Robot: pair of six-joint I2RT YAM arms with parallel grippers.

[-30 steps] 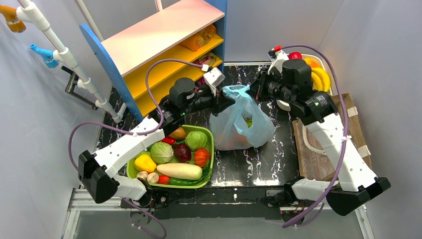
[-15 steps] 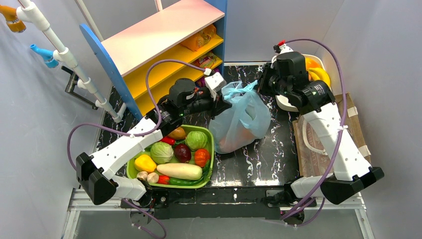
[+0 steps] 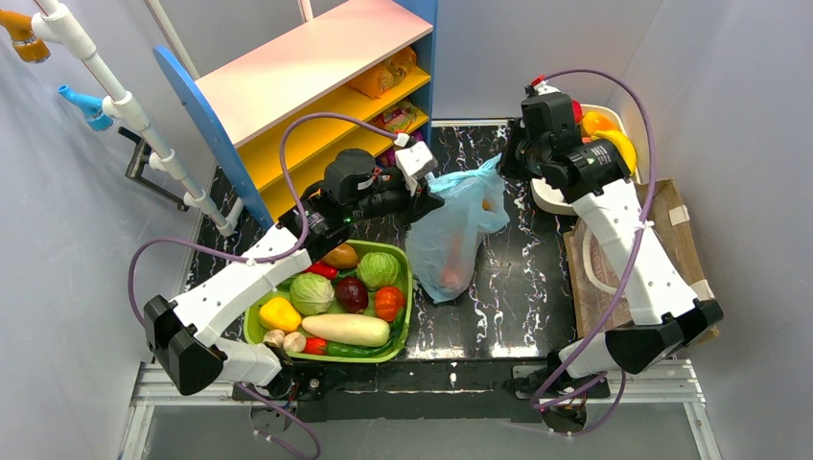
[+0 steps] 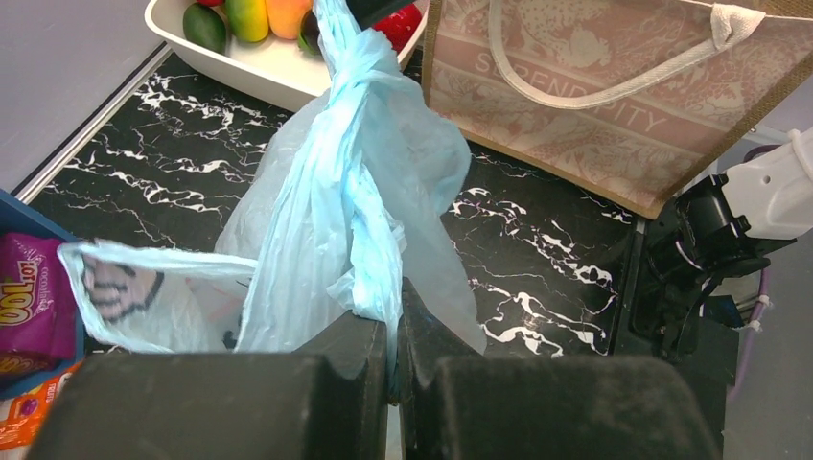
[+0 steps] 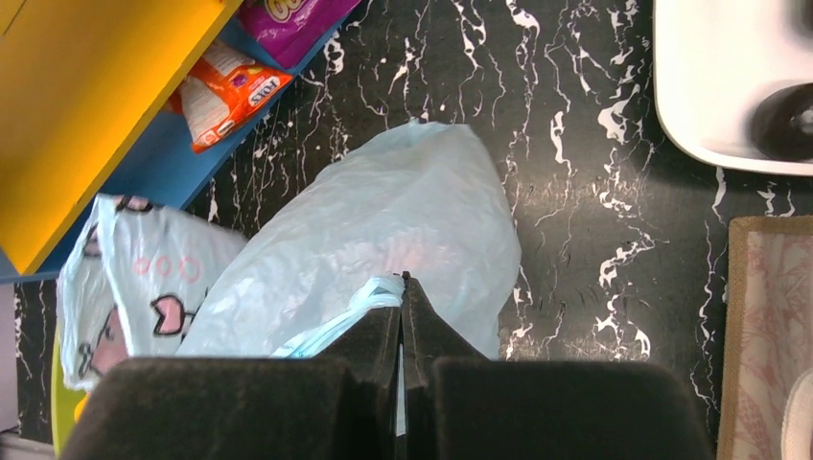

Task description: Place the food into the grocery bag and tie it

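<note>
The light-blue grocery bag point(image 3: 449, 235) hangs stretched between both grippers over the black marble table. A reddish-orange piece of food point(image 3: 449, 278) shows faintly through its lower part. My left gripper point(image 3: 429, 195) is shut on one handle at the bag's left top. In the left wrist view that twisted handle strand point(image 4: 369, 220) leaves my shut gripper point(image 4: 394, 299) and runs up over the bag point(image 4: 316, 192). My right gripper point(image 3: 505, 165) is shut on the other handle at the far right. In the right wrist view, that gripper point(image 5: 403, 286) pinches the bunched handle point(image 5: 369, 295) above the bag point(image 5: 403, 211).
A green basket point(image 3: 410, 287) of cabbages, radish and other vegetables sits near left. A white tray point(image 3: 548, 199) of fruit stands far right, and a brown paper bag point(image 3: 614, 287) lies flat beside it. The blue and yellow shelf point(image 3: 316, 105) with snack packets stands far left.
My right gripper has moved farther back with its handle. The bag has been drawn taut and narrower between the grippers. The left gripper has barely shifted.
</note>
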